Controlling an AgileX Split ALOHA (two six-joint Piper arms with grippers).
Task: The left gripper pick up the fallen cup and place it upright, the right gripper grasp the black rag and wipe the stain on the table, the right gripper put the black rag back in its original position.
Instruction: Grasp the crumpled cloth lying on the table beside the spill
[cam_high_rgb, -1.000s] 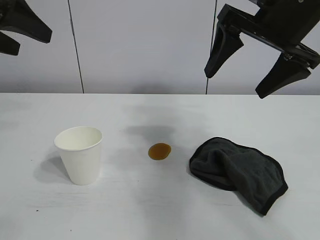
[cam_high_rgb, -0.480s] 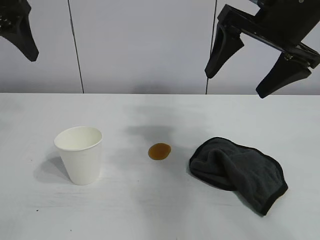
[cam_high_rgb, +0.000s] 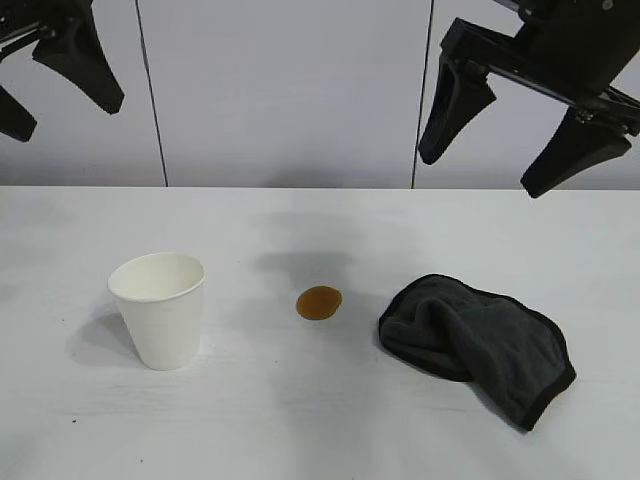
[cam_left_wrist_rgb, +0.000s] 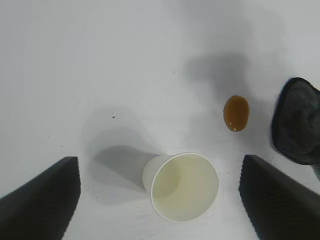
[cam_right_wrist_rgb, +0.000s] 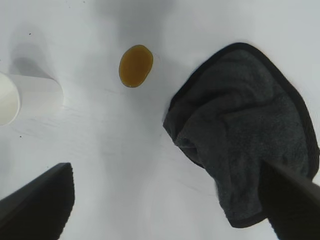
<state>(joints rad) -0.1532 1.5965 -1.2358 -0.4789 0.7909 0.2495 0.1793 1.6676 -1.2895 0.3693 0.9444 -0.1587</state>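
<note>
Exterior view: upright white cup (cam_high_rgb: 158, 308)

Bright, even light from overhead; no glare on my table (cam_high_rgb: 300, 420). Shadows are soft: a grey one beside the cup (cam_high_rgb: 158, 308) on its left in the exterior view, a diffuse patch behind the stain (cam_high_rgb: 319, 302). Exterior view is sharp throughout. In both wrist views my fingertips (cam_left_wrist_rgb: 40, 200) go dark and slightly soft at the frame edges.

One camera faces the arms from the front; two wrist cameras look down. All see the cup (cam_high_rgb: 158, 308), spot (cam_high_rgb: 319, 302) and rag (cam_high_rgb: 478, 343).
</note>
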